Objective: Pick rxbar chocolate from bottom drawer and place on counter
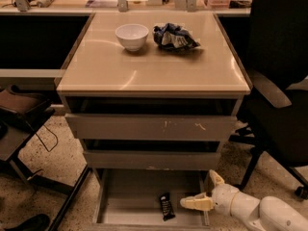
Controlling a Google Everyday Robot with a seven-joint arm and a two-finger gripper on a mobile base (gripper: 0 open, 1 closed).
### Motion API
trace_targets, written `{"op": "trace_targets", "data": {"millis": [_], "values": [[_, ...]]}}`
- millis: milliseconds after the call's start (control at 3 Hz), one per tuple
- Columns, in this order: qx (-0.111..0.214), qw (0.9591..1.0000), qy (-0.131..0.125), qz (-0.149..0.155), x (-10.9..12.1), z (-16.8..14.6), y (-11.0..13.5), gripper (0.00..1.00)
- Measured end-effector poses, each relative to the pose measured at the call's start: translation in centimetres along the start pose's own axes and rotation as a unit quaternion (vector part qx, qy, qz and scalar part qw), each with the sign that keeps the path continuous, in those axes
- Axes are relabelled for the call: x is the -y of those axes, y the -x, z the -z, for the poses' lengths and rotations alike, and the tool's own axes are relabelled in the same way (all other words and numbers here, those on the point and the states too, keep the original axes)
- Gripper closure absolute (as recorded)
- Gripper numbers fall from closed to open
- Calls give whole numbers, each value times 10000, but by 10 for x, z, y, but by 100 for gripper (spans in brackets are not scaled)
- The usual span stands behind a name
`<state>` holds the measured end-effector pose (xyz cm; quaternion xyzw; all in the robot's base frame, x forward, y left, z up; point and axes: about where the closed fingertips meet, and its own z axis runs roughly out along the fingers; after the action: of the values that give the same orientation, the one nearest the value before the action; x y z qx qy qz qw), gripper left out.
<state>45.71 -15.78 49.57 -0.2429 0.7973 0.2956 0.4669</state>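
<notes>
The rxbar chocolate (pixel 166 206), a small black wrapper with white markings, lies flat on the grey floor of the open bottom drawer (pixel 130 196), near its front right. My gripper (pixel 205 190) is low at the drawer's right edge, just right of the bar. It is open and holds nothing. One cream finger (pixel 195 202) points left toward the bar and stops a little short of it. The other finger (pixel 215 177) points up. The beige counter (pixel 144 66) is the cabinet top above.
A white bowl (pixel 132 35) and a crumpled blue-and-white bag (pixel 174 36) sit at the counter's back. The two upper drawers (pixel 149 127) stand slightly open. A black office chair (pixel 281 95) is on the right, and a chair base and cables (pixel 33 148) are on the left.
</notes>
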Motion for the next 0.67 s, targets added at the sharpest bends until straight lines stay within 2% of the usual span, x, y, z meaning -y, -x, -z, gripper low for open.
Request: {"op": "trace_targets", "data": {"millis": [333, 667], "values": [[81, 9999, -101, -81, 5, -7, -18, 0], [123, 9995, -234, 154, 1, -50, -60, 0]]}}
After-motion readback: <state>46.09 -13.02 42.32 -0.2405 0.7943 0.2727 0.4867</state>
